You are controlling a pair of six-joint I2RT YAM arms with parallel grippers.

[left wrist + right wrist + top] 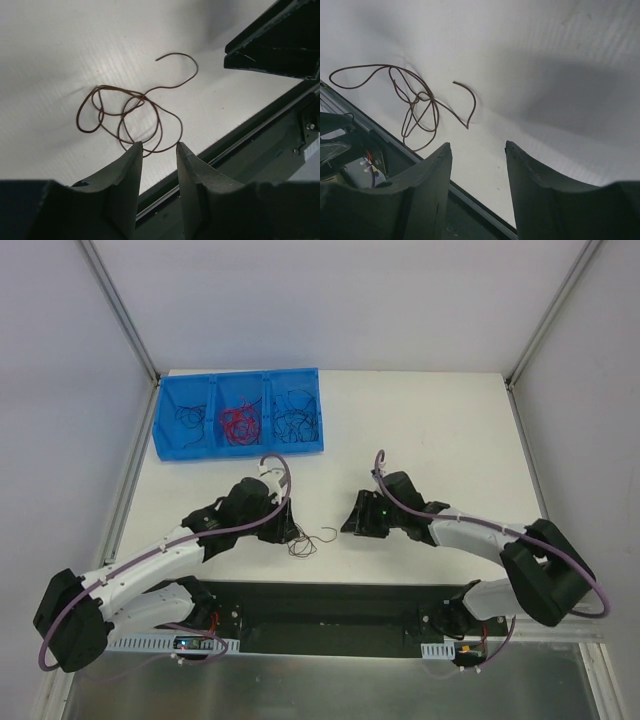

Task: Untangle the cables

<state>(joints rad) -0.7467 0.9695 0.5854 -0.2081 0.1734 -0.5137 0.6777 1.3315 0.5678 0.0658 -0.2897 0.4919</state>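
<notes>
Curling in loose loops, thin reddish cable [144, 96] lies on matte table [60, 45].

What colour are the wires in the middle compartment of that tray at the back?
Those wires are red, clearest in the top view.
</notes>
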